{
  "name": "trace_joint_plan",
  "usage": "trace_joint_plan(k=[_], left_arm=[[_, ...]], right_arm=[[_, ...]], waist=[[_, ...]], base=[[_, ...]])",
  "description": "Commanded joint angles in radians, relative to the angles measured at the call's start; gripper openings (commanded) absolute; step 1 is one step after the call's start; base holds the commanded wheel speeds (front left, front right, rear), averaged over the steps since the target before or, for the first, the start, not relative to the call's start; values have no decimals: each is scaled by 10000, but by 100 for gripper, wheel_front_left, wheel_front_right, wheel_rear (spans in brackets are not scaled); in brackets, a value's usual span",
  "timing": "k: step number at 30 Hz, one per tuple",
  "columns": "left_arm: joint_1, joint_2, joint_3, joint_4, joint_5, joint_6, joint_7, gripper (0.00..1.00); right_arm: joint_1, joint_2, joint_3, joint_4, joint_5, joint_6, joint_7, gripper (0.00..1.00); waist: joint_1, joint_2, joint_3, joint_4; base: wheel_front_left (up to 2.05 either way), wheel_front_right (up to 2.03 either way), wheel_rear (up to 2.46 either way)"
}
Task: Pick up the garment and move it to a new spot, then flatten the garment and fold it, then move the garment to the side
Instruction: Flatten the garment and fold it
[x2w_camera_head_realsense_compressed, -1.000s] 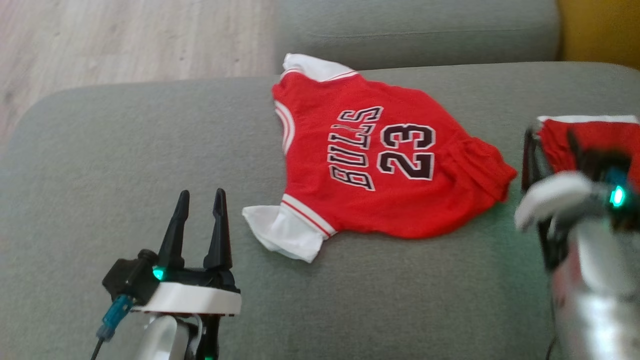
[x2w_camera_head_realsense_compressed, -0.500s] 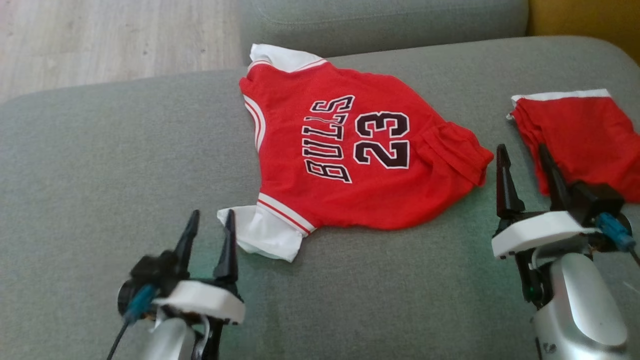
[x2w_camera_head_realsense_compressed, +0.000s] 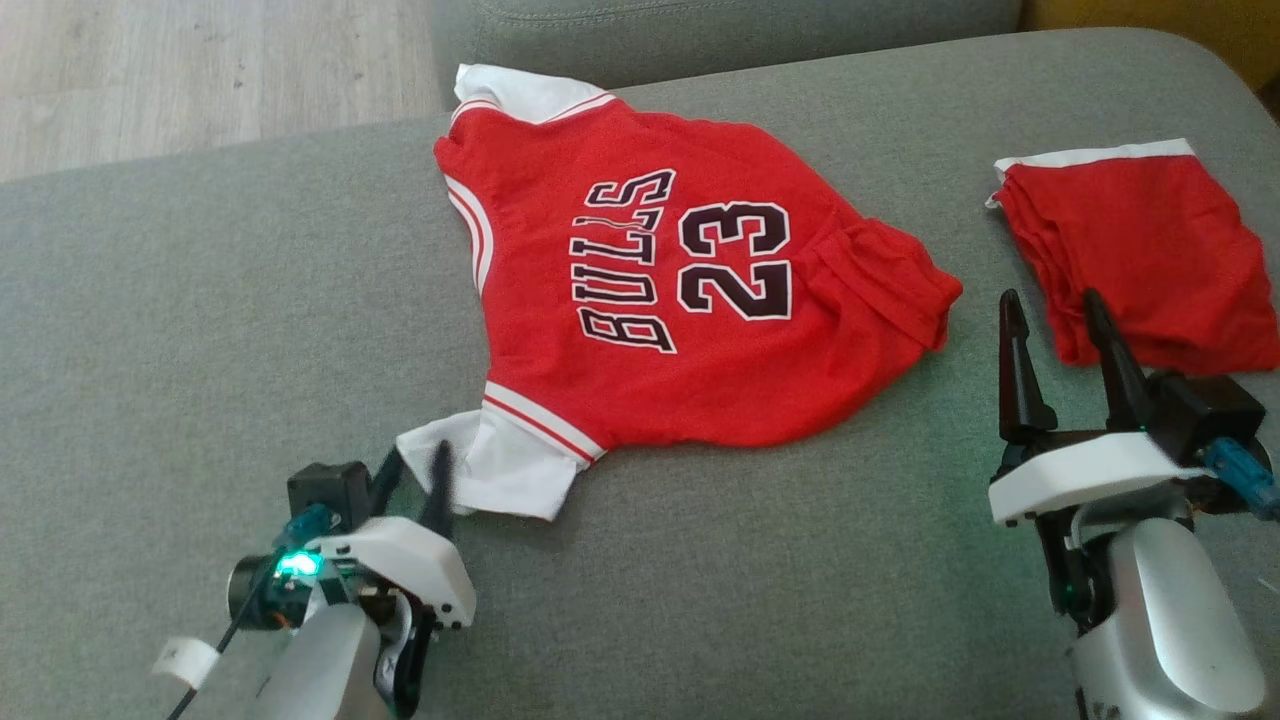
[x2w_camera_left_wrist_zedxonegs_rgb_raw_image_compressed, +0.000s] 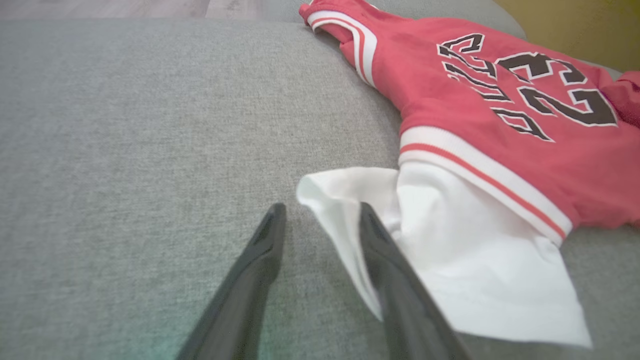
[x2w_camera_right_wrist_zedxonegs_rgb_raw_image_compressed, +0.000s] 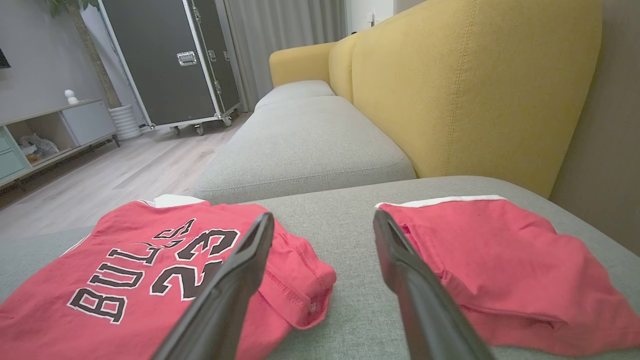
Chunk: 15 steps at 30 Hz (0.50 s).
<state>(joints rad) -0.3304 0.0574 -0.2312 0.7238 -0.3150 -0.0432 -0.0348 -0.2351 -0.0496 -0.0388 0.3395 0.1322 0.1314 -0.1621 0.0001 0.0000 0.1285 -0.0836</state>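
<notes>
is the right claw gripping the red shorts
No, the right claw stands open, bare cushion between its fingers, the shorts lying flat beside it.

We see a grey sofa seat cushion (x2w_camera_head_realsense_compressed: 200, 300) with folded red shorts (x2w_camera_head_realsense_compressed: 1140, 250) lying near its right end, white band on the far edge. Second grey cushion (x2w_camera_right_wrist_zedxonegs_rgb_raw_image_compressed: 305, 140) beyond it, yellow backrest (x2w_camera_right_wrist_zedxonegs_rgb_raw_image_compressed: 475, 90) alongside. Pale wood floor (x2w_camera_head_realsense_compressed: 150, 80). Far back we note a black wheeled flight case (x2w_camera_right_wrist_zedxonegs_rgb_raw_image_compressed: 165, 60), grey curtain (x2w_camera_right_wrist_zedxonegs_rgb_raw_image_compressed: 285, 25), low cabinet (x2w_camera_right_wrist_zedxonegs_rgb_raw_image_compressed: 50, 130), white ribbed pot (x2w_camera_right_wrist_zedxonegs_rgb_raw_image_compressed: 122, 122) just beside it.
</notes>
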Motion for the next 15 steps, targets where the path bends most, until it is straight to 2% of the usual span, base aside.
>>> trace_joint_plan(k=[1, 6, 10, 11, 15], left_arm=[[-507, 199, 306, -226, -83, 54, -84, 0], [-650, 171, 441, -235, -269, 74, -637, 0], [-817, 158, 787, -557, -480, 178, -1649, 0], [-892, 151, 1067, -935, -571, 286, -2052, 0], [-879, 146, 1522, -1873, -519, 398, -2250, 0]], right_arm=[[-185, -7, 204, -378, 61, -7, 8, 100], [-149, -7, 202, -351, -5, -7, 73, 100], [-104, -7, 320, -267, 14, -7, 161, 100], [-71, -7, 371, -159, 13, -7, 305, 100], [-14, -7, 493, 36, 8, -7, 582, 100]], waist=[[-1, 0, 9, 6], [-1, 0, 6, 89], [-1, 0, -41, 202], [-1, 0, -70, 279], [-1, 0, -93, 405]], base=[[0, 0, 0], [0, 0, 0], [0, 0, 0], [0, 0, 0], [0, 0, 0]])
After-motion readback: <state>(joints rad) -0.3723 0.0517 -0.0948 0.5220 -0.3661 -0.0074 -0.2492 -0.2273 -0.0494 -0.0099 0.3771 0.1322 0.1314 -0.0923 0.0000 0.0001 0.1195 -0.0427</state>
